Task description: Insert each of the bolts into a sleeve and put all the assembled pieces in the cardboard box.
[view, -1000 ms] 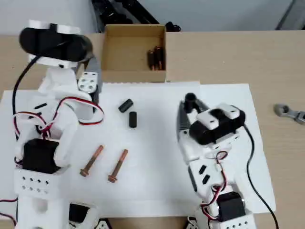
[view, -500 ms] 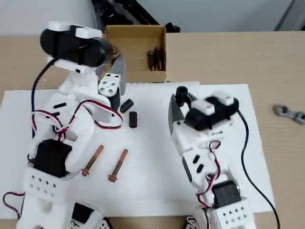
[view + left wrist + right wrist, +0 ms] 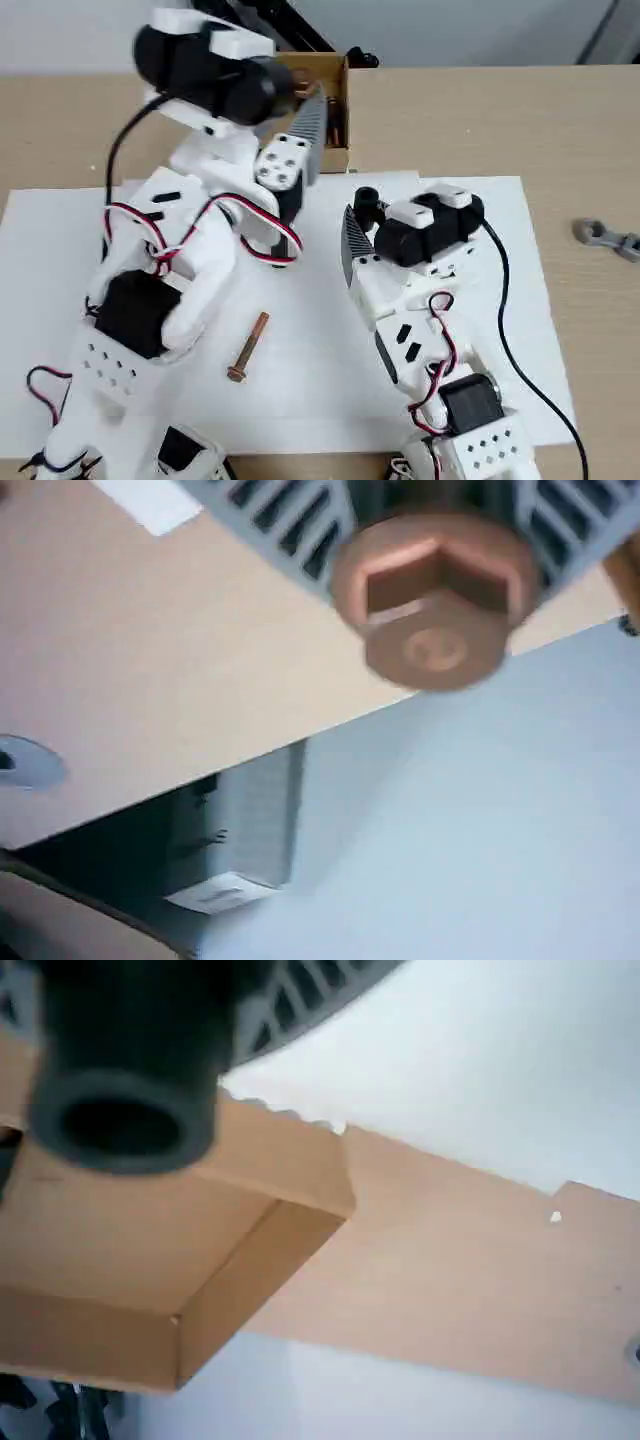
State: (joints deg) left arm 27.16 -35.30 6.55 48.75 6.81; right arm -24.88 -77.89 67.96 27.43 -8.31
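One loose bolt lies flat on the white sheet, well in front of the cardboard box, toward the arm bases. The left claw is raised above the box's front wall, clamped on a second bolt, hex head toward the wrist camera. The right claw, in front of the box's right corner, grips a black sleeve.

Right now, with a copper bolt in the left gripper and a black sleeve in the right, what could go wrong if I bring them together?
Misalignment: the left gripper holds the copper hex-head bolt up by the brown cardboard box, apart from the black plastic sleeve in the right gripper. A skewed approach could jam the tip on the sleeve's rim.
Collision: the two grippers are close, so a wide swing may knock them together.
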